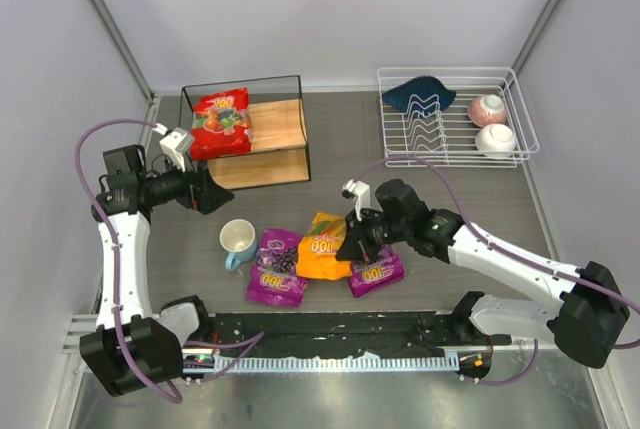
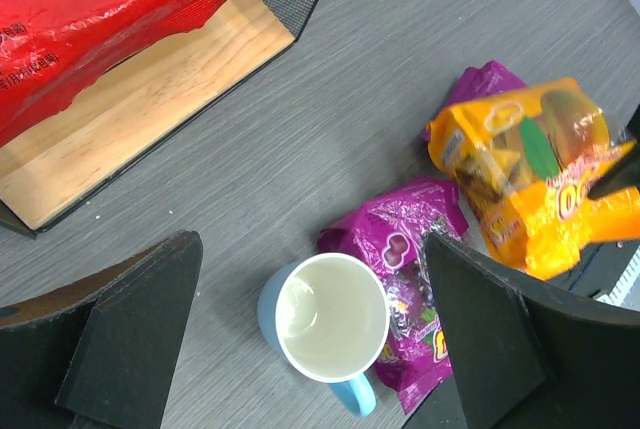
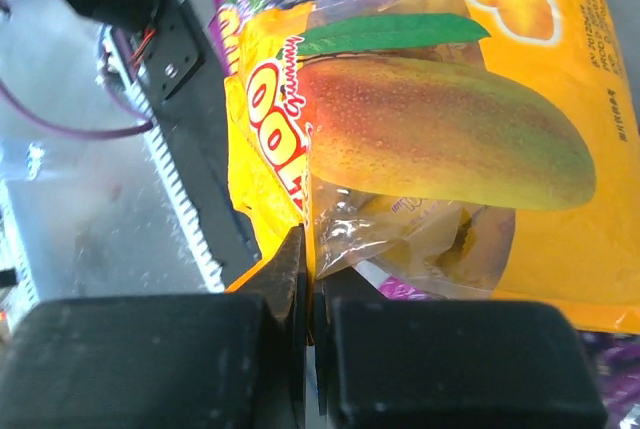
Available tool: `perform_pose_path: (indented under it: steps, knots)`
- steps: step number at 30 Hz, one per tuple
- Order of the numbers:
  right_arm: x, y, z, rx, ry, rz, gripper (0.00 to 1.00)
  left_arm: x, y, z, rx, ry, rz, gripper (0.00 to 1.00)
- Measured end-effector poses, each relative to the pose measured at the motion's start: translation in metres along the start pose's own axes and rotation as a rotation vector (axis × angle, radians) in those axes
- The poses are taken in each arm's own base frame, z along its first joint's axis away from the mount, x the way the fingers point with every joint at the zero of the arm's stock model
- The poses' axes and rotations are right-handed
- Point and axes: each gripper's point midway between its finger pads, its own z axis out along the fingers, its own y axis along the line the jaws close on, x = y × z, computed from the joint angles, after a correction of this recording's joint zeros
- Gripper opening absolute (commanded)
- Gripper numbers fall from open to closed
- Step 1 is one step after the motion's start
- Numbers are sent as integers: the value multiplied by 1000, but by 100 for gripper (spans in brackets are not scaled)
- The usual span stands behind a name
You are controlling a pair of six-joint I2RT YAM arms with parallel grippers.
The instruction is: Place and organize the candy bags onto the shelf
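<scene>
While the red candy bag (image 1: 221,121) sits on the shelf (image 1: 285,124) far-left, the right gripper (image 1: 351,243) pinches the mango bag (image 1: 322,249), the left gripper (image 1: 207,193) gapes empty; two purple bags (image 1: 278,269) remain near the near edge

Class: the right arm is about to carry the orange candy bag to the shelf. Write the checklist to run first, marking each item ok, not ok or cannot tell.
1. Grip: right fingers shut on the orange bag edge: ok.
2. Orange bag free of the purple bags: cannot tell.
3. Bare shelf board beside the red bag: ok.
4. Left fingers open, holding nothing: ok.
5. Mug off the likely path: ok.
</scene>
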Motion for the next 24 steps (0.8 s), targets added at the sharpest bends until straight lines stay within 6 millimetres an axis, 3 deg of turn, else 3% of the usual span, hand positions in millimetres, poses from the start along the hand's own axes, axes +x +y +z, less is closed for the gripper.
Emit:
perform_pose_path:
  steps: [1,2,4,6,11,14,18,24]
  knots:
    - [7,7,1,-18,25,-2,23,0,0,0,0,0,0,100]
    - [10,11,2,-29,40,0,33,0,0,0,1,0,0,100]
    - [18,18,5,-40,67,16,47,1,0,0,1,2,0,100]
    - [22,16,10,-17,85,40,54,1,0,0,4,3,3,100]
    - [37,-20,21,184,132,139,80,3,0,1,13,11,-3,100]
    - [33,-37,16,306,102,178,82,5,1,2,15,16,-8,100]
    - [8,-51,7,430,10,220,83,6,2,3,17,20,-14,100]
    - [-25,-53,-9,491,-138,283,85,7,3,4,21,24,-17,100]
